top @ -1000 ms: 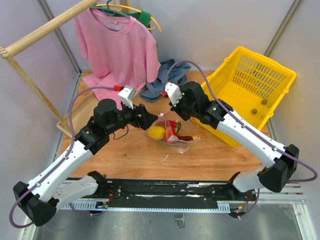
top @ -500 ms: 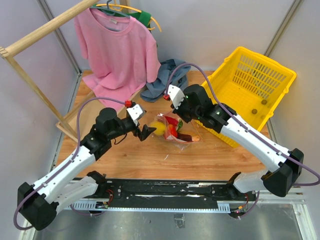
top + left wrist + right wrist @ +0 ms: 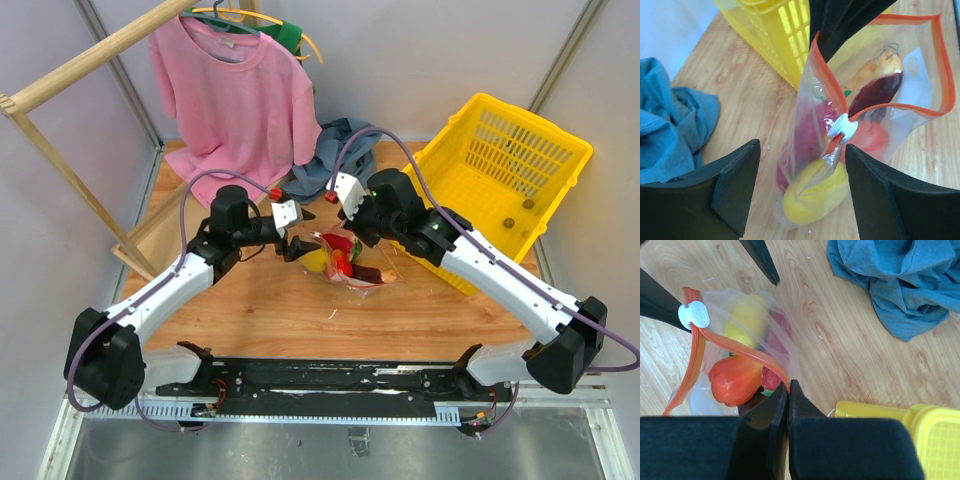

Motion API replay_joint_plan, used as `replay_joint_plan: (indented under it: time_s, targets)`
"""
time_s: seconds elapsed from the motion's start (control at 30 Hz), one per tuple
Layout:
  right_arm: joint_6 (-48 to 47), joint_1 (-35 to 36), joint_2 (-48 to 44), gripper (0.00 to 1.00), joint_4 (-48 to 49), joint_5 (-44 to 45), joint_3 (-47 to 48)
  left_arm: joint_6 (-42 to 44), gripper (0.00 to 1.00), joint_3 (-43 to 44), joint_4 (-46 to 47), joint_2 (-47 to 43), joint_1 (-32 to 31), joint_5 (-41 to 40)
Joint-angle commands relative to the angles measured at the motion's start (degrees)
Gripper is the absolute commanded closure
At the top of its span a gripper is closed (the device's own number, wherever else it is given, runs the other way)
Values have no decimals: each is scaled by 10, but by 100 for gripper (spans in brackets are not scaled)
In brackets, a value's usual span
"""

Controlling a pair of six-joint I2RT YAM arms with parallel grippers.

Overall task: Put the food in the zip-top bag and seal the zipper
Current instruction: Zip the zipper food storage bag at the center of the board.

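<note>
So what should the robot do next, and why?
Probably close the left gripper on the white slider. Its open fingers are nearly around it, the food is inside the bag, the zipper gapes open, and the right gripper pinches one lip of the strip steady.

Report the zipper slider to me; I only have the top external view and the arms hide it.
Observer: On the left wrist camera, the white slider sits between the open jaws of the left gripper, not pinched yet.
Operator: Check the right gripper.
Observer: It is shut on one lip of the orange zipper strip, away from the slider.
Operator: Say whether the bag is sealed.
Observer: No. Its mouth gapes open, with the food inside.
</note>
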Motion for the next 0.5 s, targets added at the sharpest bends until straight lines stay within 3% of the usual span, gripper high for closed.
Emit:
replay_joint_plan:
  time_s: [0.0, 0.07, 0.27, 0.37, 0.47]
  targets:
    - [-8, 3, -17, 99, 30, -42, -9, 13, 32, 10, 39, 23, 2, 76]
    - [-10, 3, -16, 99, 30, -44, -11, 14, 41, 10, 40, 28, 3, 96]
    - [-16, 3, -27, 99, 44, -35, -24, 61, 98, 31, -28, 18, 3, 127]
    - [-16, 3, -35, 95, 46, -45, -27, 59, 100, 37, -57, 5, 3, 119]
    - [-23, 3, -51, 76, 44, -80, -29, 38, 100, 34, -63, -19, 3, 106]
